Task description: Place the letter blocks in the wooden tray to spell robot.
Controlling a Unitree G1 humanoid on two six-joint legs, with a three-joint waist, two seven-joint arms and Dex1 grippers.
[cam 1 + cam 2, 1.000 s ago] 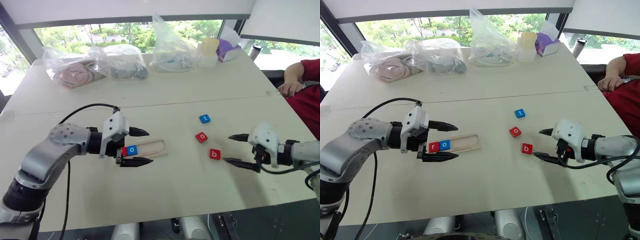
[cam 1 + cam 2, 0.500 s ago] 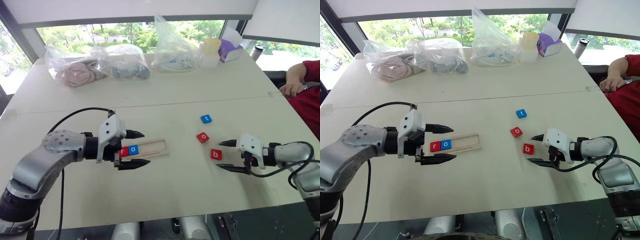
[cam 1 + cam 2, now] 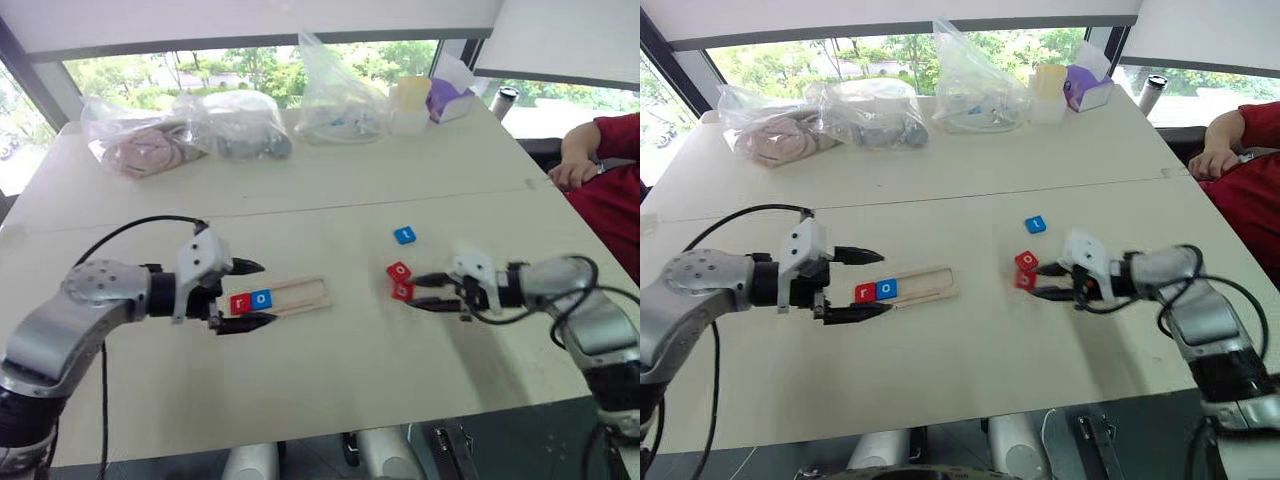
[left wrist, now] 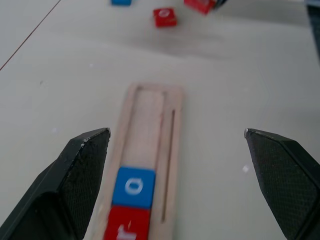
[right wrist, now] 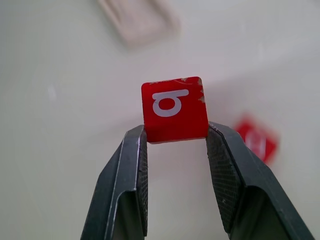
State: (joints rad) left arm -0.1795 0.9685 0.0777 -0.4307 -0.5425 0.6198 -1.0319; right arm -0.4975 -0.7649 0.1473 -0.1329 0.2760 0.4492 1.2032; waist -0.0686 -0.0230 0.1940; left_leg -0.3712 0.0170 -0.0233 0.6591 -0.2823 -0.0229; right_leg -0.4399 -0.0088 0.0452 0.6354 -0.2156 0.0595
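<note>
Right pincer (image 5: pixel 175 145) was clamped on the red b block (image 5: pixel 174 109); next it needed carrying to the wooden tray (image 3: pixel 300 294) between the wide-open left pincer (image 3: pixel 250 295) fingers, beside the blue o (image 3: pixel 262 298).

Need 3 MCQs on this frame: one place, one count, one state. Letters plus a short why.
1. Where is the blue t tile? A in the pale wooden tray; B on the table beyond the red tiles; C in a gripper.
2. Tiles in the tray? A one; B two; C four.
3. The right gripper is: A open over the tray; B shut on the red b tile; C shut on nothing.

B: blue t tile lies on the table.
B: pale wooden tray holds red r and blue o.
B: right gripper clamps red b tile.
</note>
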